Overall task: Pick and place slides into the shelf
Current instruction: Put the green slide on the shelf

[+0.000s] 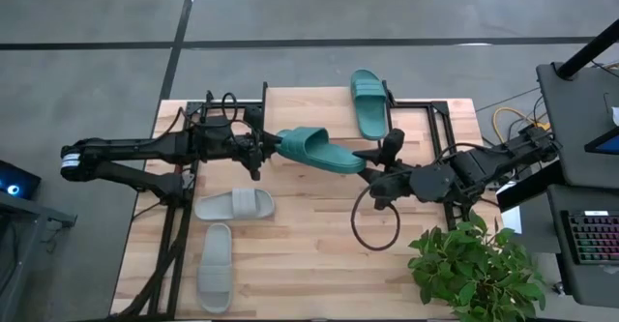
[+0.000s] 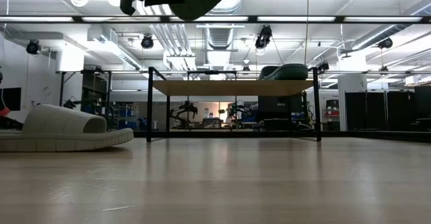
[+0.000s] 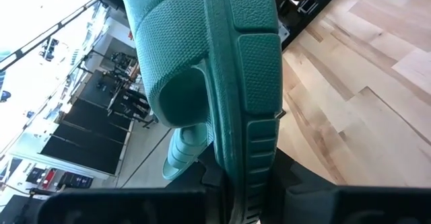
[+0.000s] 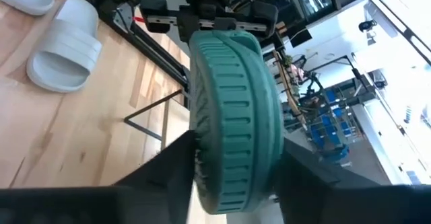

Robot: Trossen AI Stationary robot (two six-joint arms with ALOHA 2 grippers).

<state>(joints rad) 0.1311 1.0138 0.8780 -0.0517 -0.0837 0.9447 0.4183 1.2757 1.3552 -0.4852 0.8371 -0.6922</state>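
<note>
Teal-green rubber fills the middle of the scene: one teal-green open-toe slide sandal [image 1: 315,149] is held in the air above the light wooden table [image 1: 290,264], between the two dark arms. The left gripper [image 1: 263,149] is clamped tight on one end of this sandal; in the left wrist view its dark fingers [image 3: 202,200] pinch the textured sole edge. The right gripper [image 1: 375,158] meets the opposite end, with its fingers [image 4: 168,167] spread to either side of the ribbed sole, close against it; whether they press on it or merely flank it cannot be told. Behind the held sandal, at the far edge of the table, stands the small low shelf [image 1: 300,104] with a light wood plank top and thin black metal legs. On top of that plank, toward the right arm's side, lies the second teal-green slide sandal [image 1: 368,103], flat and lengthwise across the plank; the low view shows it resting on the plank's top at that end. On the table surface, on the left arm's side and nearer the front, lie the two light grey slide sandals: one [image 1: 235,204] lies crosswise, the other [image 1: 215,268] lies lengthwise just in front of it. A green leafy plant [image 1: 474,269] sits at the table's front corner on the right arm's side.
</note>
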